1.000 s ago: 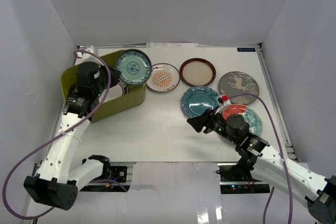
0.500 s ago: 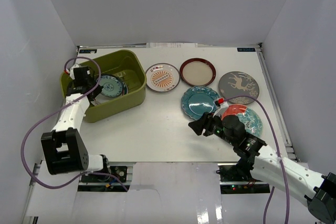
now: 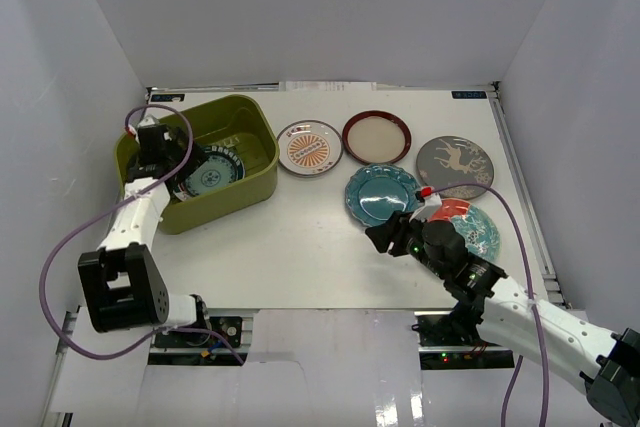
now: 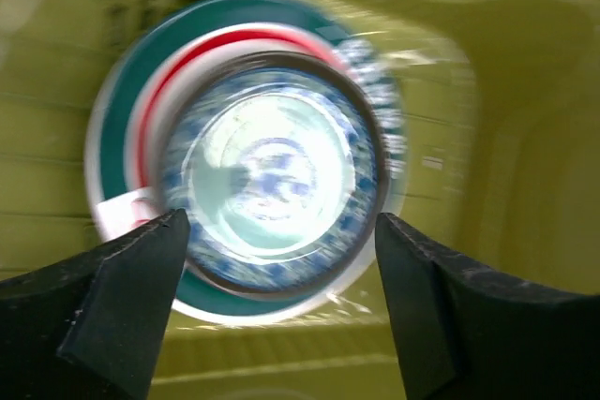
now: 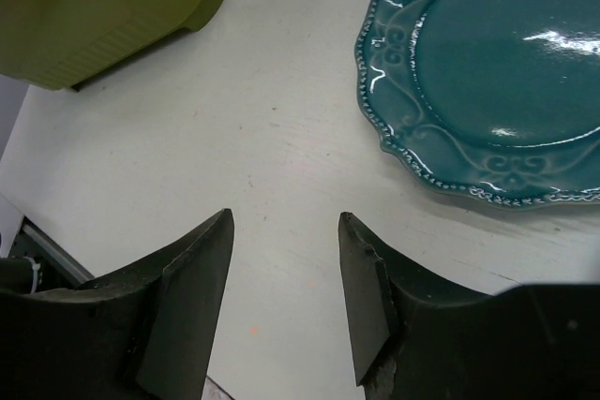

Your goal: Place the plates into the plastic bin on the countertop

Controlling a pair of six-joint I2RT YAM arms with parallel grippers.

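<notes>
Bearing all, counter [image 3: 300,232]: white and flat, boxed in by white walls [image 3: 300,17] on three sides.
Bin [image 3: 232,199]: olive green, rounded corners, set askew on the far left of the counter; two stacked plates inside.
Deer plate [image 3: 455,162]: grey, flat on the counter at the right, outside the bin, just beside the teal plate.
Teal plate [image 3: 380,192]: beaded, scalloped rim; flat on the counter right of centre, outside the bin.
Floral plate [image 3: 482,232]: red on the left, teal on the right, nearest plate on the right side, partly hidden under the right arm [image 3: 500,292]; touching the teal plate or not, cannot tell.
Cream plate [image 3: 376,137]: red rim, far row, between the sunburst plate and the deer plate.
Sunburst plate [image 3: 309,147]: orange, just right of the bin, close against the cream plate.
Ringed plate [image 4: 108,138]: white with a green ring and a red line, lying on the bin floor under the blue plate.
Blue plate [image 4: 277,170]: smallest, blue-green, resting on the ringed plate; blurred in the left wrist view.
Left fingers [image 3: 172,175]: inside the bin, spread wide and released, tips flanking the blue plate's rim; contact lost in the blur.
Right fingers [image 3: 380,235]: parted, grasping nothing, low over bare counter just beside the teal plate's near edge, the plate off to one side and not between them.
</notes>
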